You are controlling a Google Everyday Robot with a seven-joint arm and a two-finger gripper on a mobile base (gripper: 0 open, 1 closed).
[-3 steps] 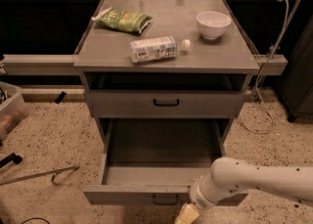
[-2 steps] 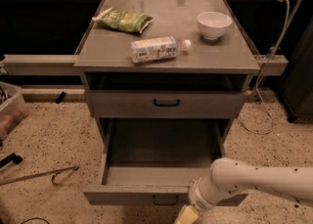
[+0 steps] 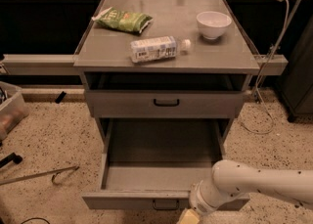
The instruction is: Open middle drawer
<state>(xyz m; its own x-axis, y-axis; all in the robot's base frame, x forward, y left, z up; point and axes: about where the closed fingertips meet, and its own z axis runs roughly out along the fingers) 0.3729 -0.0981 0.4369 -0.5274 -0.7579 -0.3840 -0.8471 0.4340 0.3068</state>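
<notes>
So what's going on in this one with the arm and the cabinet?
The robot's gripper is down at the front of the middle drawer, close to its black handle, at the picture's bottom edge. That drawer stands pulled well out and looks empty; the drawer above looks shut. A green bag, a lying bottle and a white bowl sit on top.

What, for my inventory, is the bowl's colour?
Bowl: white, camera view; end effector low, beside the pulled-out drawer.
</notes>
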